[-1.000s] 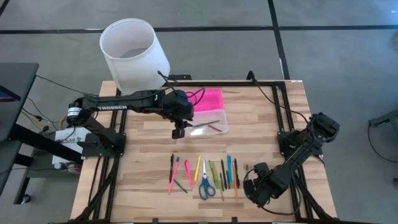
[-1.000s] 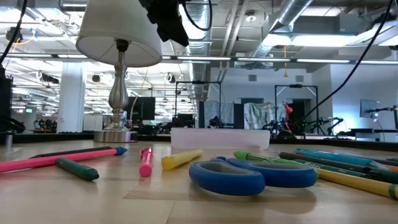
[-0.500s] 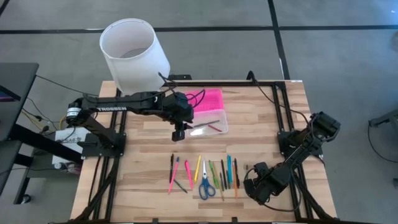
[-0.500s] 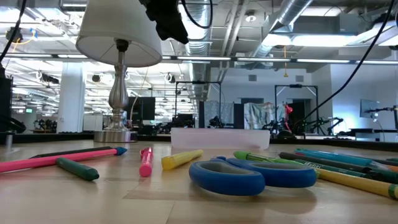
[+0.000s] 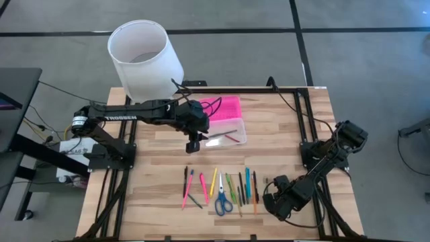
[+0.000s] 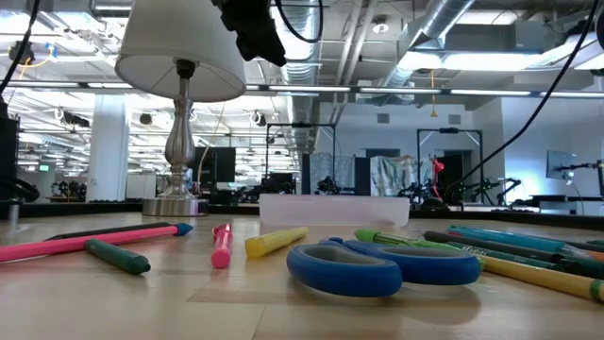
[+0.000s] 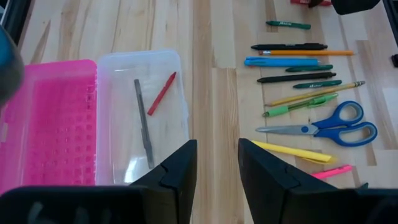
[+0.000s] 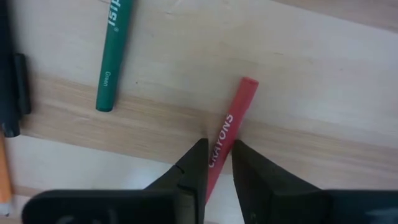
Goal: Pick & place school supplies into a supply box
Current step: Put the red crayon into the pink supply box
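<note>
Care matters: right pincer (image 8: 216,163), about to pinch the red crayon (image 8: 227,134) on the surface (image 8: 323,62), should grip centrally and lift straight.

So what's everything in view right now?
box: one, clear base, pink lid open beside it, back middle of the table
grey pencil: one, in the base
boxed crayon: one, red, in the base
pens and pencils: about a dozen, mixed colours, in a row at the front
scissors: one, blue handles, in that row
loose crayon: one, red, on the table past the row's right end
lamp: one, white shade, back left
left gripper: open, empty, above the table beside the base
right gripper: down at the loose crayon
</note>
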Motion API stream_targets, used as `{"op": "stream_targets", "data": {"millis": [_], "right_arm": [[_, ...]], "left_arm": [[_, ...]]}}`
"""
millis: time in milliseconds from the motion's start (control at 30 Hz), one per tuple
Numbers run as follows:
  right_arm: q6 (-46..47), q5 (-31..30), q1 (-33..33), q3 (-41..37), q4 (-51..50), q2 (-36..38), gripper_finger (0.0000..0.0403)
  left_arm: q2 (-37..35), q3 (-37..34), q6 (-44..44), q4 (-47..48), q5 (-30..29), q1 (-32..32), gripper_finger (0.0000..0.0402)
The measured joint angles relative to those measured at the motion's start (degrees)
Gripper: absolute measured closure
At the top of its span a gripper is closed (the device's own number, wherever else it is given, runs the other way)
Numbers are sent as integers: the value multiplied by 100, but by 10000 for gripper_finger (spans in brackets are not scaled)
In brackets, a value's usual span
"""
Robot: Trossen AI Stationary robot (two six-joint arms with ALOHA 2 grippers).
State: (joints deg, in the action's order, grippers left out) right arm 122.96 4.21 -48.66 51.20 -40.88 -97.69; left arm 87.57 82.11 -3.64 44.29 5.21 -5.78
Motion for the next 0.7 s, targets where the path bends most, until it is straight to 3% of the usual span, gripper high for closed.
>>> {"op": "stream_targets", "data": {"millis": [700], "right_arm": [[-178,42,33,0,17,-11,349]], "left_arm": [[2,2,9,131,-337,-4,290]]}}
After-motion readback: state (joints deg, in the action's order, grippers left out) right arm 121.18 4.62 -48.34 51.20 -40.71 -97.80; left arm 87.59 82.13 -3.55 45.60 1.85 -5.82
